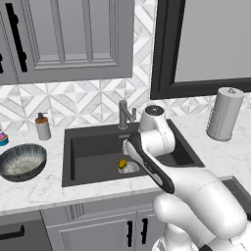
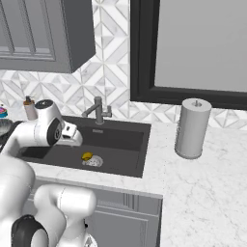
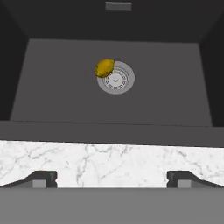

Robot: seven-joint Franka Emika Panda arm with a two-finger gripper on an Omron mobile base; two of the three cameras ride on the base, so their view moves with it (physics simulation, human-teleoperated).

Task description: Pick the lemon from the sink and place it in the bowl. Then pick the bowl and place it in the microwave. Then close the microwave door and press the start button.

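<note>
Lemon (image 3: 104,68): one, yellow, on the sink floor, touching the edge of the round silver drain (image 3: 116,78).
Sink (image 1: 93,147): one, dark grey basin set in the desk; one grey faucet (image 1: 125,114) behind it.
Bowl (image 1: 22,162): one, blue-grey, pale inside, on the desk left of the sink.
Soap dispenser (image 1: 43,127): one, behind the bowl.
Paper towel roll (image 1: 225,113): one, upright, right of the sink.
Fingers (image 3: 43,178): two, released and spread wide, holding nothing, above the near sink rim.
Desk (image 2: 202,178): white marble.
Room: patterned tile backsplash, grey wall cabinets (image 1: 63,34), one dark-framed window (image 2: 193,48).
</note>
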